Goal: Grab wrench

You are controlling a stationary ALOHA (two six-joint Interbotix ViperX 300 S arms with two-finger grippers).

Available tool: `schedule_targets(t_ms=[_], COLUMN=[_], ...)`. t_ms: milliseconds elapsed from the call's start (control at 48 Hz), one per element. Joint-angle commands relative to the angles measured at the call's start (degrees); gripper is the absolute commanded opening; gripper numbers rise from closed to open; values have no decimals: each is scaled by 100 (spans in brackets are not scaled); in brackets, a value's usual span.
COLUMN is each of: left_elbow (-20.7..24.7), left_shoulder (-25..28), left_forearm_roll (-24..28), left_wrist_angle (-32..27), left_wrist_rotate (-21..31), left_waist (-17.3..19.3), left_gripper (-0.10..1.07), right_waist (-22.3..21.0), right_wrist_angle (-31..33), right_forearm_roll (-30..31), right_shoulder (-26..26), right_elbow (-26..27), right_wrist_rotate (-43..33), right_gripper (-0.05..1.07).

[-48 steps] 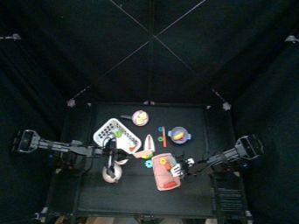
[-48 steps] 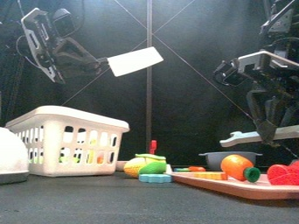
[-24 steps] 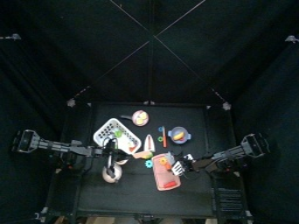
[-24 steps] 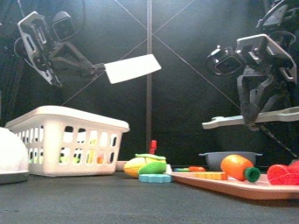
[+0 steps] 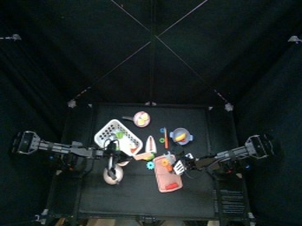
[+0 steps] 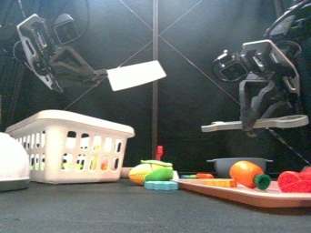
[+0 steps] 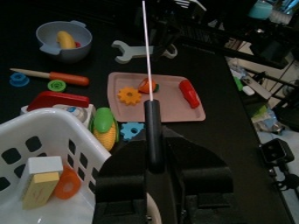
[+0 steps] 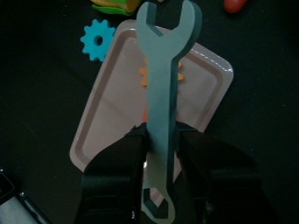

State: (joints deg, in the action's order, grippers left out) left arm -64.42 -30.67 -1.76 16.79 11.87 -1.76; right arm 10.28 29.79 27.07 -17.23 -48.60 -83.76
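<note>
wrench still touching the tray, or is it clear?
Apart. Front view: the wrench hangs in the right gripper, with open dark space between it and the tray below.

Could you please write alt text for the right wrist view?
The right hand grips a grey-blue wrench by the middle of its handle, the open jaw end pointing away. Below it lies a pink tray, with a blue gear beside it on the black table.
</note>
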Motion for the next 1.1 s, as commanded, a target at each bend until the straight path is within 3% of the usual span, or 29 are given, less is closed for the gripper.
schedule_targets(t_ms=[0, 1083], left_elbow=[53, 35], left_shoulder=[-9, -9], left_forearm_roll=[-70, -105], left_wrist_angle=[18, 18], left_wrist_rotate=[9, -18], left_waist=[9, 44], left_gripper=[36, 36], right_waist=[0, -290], right_wrist_angle=[-132, -211], right_forearm_roll=[26, 220], right_shoulder=[-62, -97], right_elbow=[44, 141], right_wrist_rotate=[0, 9], right_gripper=[64, 64])
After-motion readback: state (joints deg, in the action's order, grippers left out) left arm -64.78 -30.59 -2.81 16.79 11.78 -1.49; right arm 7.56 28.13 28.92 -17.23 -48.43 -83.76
